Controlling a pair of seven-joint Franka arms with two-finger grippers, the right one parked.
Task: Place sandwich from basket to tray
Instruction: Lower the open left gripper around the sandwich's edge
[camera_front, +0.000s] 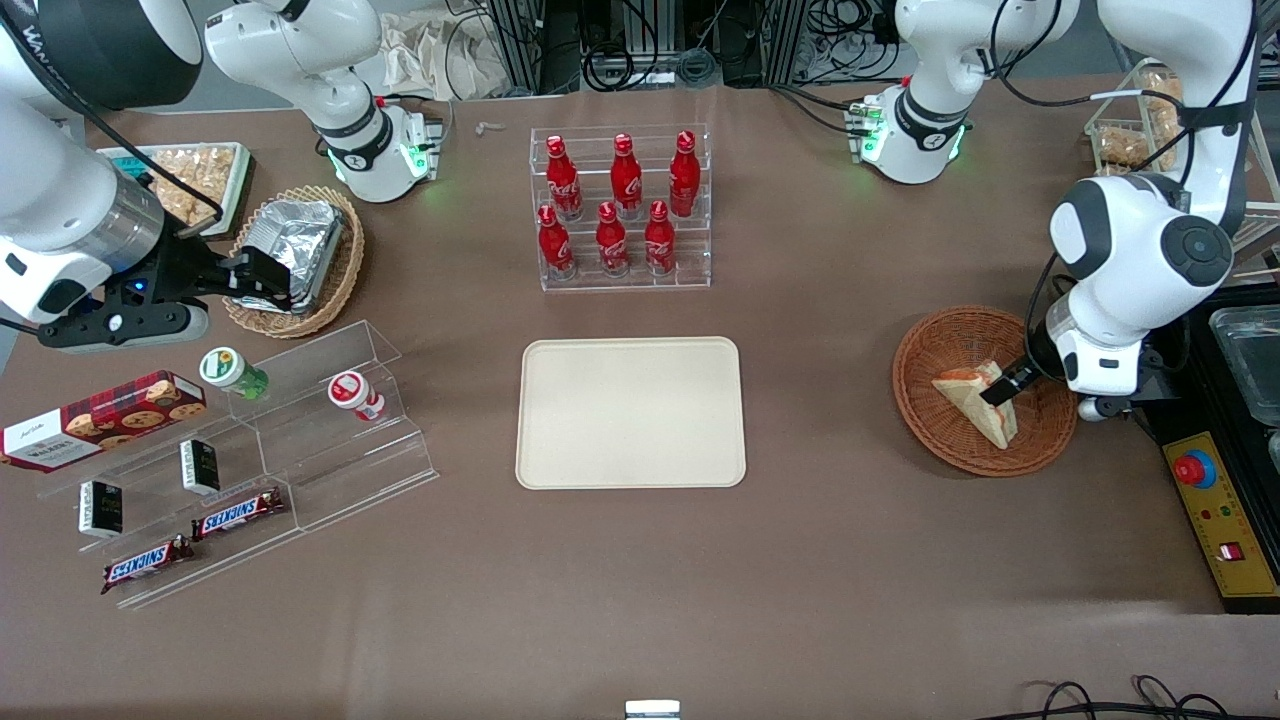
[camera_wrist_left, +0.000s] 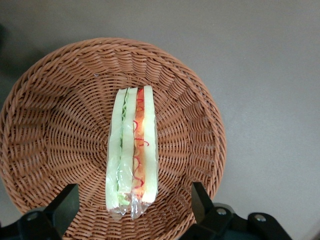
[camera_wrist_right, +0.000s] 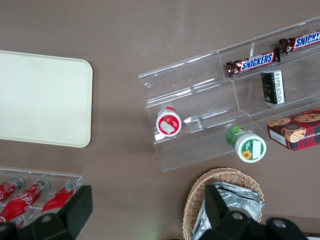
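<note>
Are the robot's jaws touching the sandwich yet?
Apart. In the left wrist view the open gripper straddles the sandwich in the basket, basket weave showing between each jaw and it.

Hidden and cut off

You see the gripper (camera_wrist_left: 132, 210) only as two dark fingers (camera_wrist_left: 62, 207) cut by the frame edge; the arm covers part of the basket (camera_front: 940, 345) rim.

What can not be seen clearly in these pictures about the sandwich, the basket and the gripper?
- Front view: the gripper is over the sandwich; whether it touches it cannot be told.
- Front view: the arm covers part of the basket.
- Left wrist view: the open fingers straddle the sandwich; the picture's edge cuts them off.
- The tray holds nothing.
</note>
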